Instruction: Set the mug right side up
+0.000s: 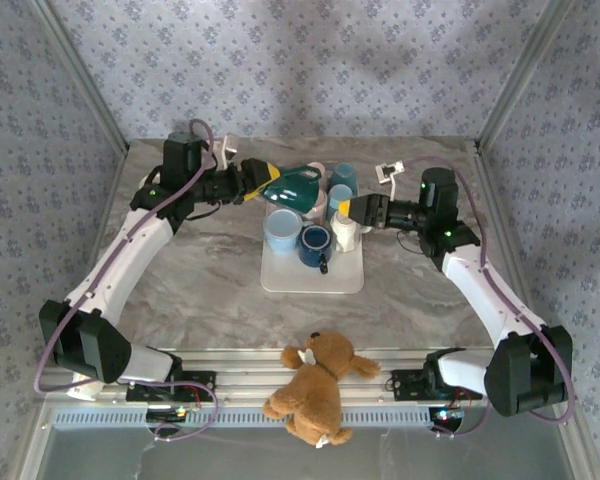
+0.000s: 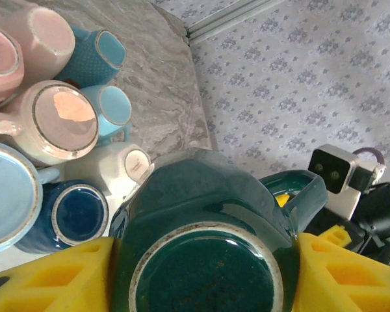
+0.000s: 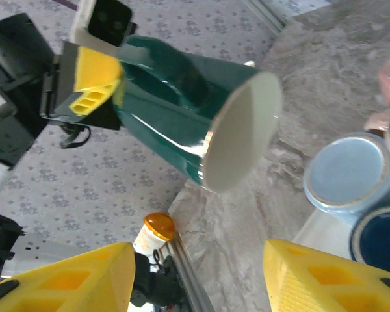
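The left jaws stand about half open, clamped on the base end of the dark green mug. It lies on its side in the air, its pale mouth pointing away from them toward the right jaws. Those are parted, nothing between them; the mug hangs ahead of them, not touching. Below, other mugs crowd a white tray on the table.

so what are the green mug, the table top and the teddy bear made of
Green mug: looks like glazed ceramic, with glossy highlights on the dark green wall, a cream inside and a duller ring on its base.
Table top: grey veined marble pattern, fairly matte; real stone or a printed surface, cannot tell.
Teddy bear: brown plush fabric, judging by its fuzzy outline.
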Controlling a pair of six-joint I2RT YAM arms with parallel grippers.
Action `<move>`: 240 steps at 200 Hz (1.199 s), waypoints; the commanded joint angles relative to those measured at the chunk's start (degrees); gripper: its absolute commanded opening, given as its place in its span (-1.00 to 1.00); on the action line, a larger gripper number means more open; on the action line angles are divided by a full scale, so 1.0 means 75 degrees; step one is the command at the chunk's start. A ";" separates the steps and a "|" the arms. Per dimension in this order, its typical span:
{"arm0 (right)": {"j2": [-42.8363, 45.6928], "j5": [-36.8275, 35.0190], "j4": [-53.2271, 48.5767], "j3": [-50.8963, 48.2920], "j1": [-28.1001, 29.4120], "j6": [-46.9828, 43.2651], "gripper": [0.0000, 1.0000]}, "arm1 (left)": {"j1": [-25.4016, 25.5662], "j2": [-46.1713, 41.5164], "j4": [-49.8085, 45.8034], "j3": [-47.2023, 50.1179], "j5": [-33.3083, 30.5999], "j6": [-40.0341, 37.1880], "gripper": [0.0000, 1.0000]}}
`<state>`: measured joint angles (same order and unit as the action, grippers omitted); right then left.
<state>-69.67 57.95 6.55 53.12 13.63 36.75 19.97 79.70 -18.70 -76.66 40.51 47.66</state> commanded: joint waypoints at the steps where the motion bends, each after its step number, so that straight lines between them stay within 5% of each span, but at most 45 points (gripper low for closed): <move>1: -0.0172 0.0160 0.1086 0.0061 0.0277 0.0640 0.10 | -0.0025 -0.0300 0.1380 0.0147 0.0404 0.0908 0.00; 78: -0.0417 -0.1168 0.1377 0.0022 0.0714 0.0965 0.06 | -0.0037 -0.0397 0.2339 0.0497 0.0240 0.1708 -0.01; 240: -0.1208 -0.1223 0.3077 0.0194 0.1106 0.0662 -0.03 | 0.0003 -0.0698 0.2974 0.0775 0.0402 0.2373 0.00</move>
<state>-77.84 49.52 27.31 53.12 21.41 43.77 19.97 78.15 -3.14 -70.11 41.19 64.20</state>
